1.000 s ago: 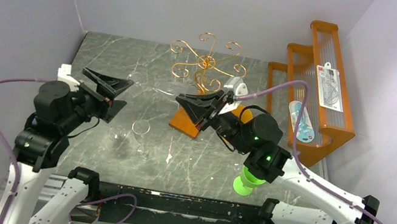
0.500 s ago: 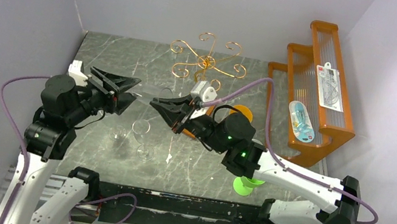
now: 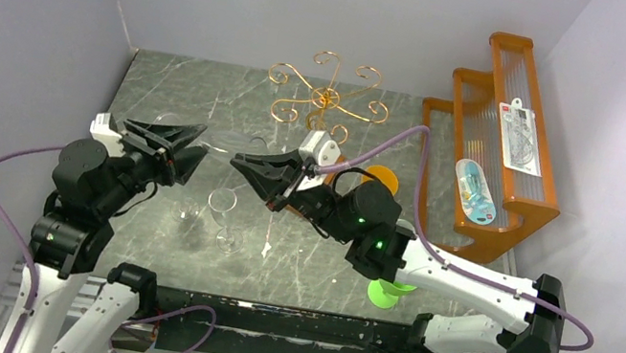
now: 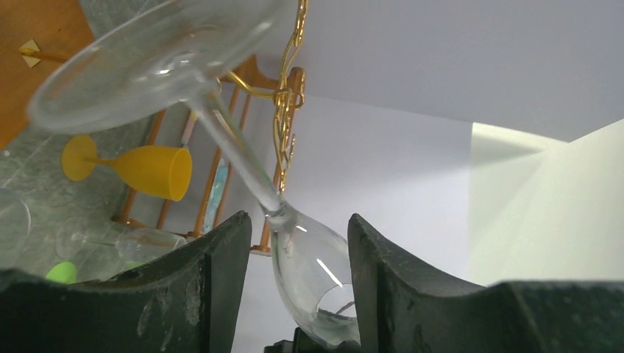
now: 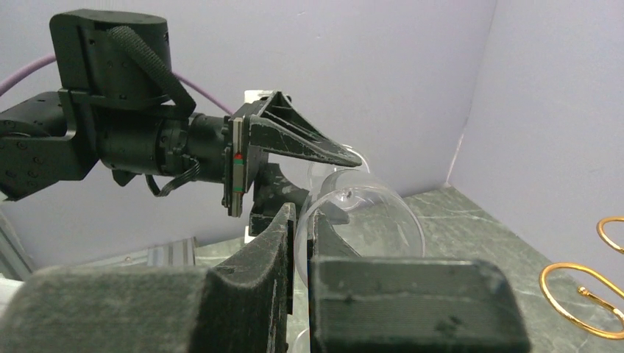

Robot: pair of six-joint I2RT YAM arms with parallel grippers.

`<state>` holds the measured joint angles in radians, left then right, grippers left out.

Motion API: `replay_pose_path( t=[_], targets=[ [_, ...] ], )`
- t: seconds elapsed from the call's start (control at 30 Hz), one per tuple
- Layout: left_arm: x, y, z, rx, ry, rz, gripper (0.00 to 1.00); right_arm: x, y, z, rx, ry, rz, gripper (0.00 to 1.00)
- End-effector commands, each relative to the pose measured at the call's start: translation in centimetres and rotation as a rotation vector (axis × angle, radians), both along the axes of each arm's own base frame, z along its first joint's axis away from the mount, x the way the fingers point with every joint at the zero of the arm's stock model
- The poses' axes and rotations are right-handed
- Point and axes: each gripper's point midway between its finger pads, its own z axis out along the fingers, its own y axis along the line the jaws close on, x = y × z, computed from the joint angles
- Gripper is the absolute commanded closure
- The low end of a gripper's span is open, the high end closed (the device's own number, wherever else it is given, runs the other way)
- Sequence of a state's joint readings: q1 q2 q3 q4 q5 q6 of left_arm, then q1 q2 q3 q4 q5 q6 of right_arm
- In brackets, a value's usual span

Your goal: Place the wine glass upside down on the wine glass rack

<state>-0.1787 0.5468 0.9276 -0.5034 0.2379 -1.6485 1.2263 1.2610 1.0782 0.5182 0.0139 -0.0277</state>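
Above the table (image 3: pixel 314 259), the clear wine glass (image 4: pixel 237 158) lies sideways.

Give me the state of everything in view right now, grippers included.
left gripper: part open at the bowl of the wine glass.
right gripper: nearly closed at the bowl's rim; grip unclear.
wine glass: in the air, tilted, not on the rack.
wine glass rack: upright, no glass seen hanging.
yellow goblet: standing upright.
green goblet: partly hidden under the right arm.
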Motion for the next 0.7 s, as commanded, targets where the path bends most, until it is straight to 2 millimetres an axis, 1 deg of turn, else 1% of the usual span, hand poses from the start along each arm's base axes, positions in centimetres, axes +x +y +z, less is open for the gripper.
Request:
replay_pose_path(
  t=[0.0, 0.1, 0.13, 0.17, 0.23, 0.3, 0.37, 0.5, 0.6, 0.67],
  targets=[
    [0.2, 1.4, 0.8, -0.127, -0.026, 0.096, 0.43, -0.5, -1.1, 2.2, 0.109, -0.041, -0.004, 1.0],
    [0.4, 2.5, 1.5, -0.162, -0.053, 0.156, 0.44, -0.5, -1.2, 2.1, 0.121, -0.045, -0.005, 1.0],
    [0.4, 2.6, 1.7, -0.165, -0.059, 0.164, 0.47, -0.6, -1.2, 2.0, 0.123, -0.045, -0.002, 1.0],
    [0.4, 2.6, 1.9, -0.165, -0.063, 0.166, 0.54, -0.6, -1.1, 1.9, 0.124, -0.047, 0.003, 1.0],
    [0.6, 2.6, 2.1, -0.164, -0.069, 0.166, 0.6, -0.8, -0.9, 1.7, 0.122, -0.049, 0.012, 1.0],
    [0.8, 2.4, 1.9, -0.165, -0.068, 0.156, 0.63, -0.7, -0.7, 1.4, 0.121, -0.049, 0.014, 1.0],
    [0.9, 2.3, 1.6, -0.17, -0.056, 0.149, 0.63, -0.7, -0.6, 1.3, 0.122, -0.047, 0.016, 1.0],
    [1.3, 2.2, 1.2, -0.18, -0.049, 0.15, 0.59, -1.3, -0.3, 1.2, 0.121, -0.052, 0.054, 1.0],
    [1.6, 2.2, 1.2, -0.182, -0.054, 0.151, 0.59, -1.5, -0.1, 1.1, 0.12, -0.053, 0.064, 1.0],
    [1.8, 2.0, 0.6, -0.174, -0.028, 0.149, 0.6, -1.6, 0.0, 1.0, 0.116, -0.059, 0.074, 1.0]
  ],
)
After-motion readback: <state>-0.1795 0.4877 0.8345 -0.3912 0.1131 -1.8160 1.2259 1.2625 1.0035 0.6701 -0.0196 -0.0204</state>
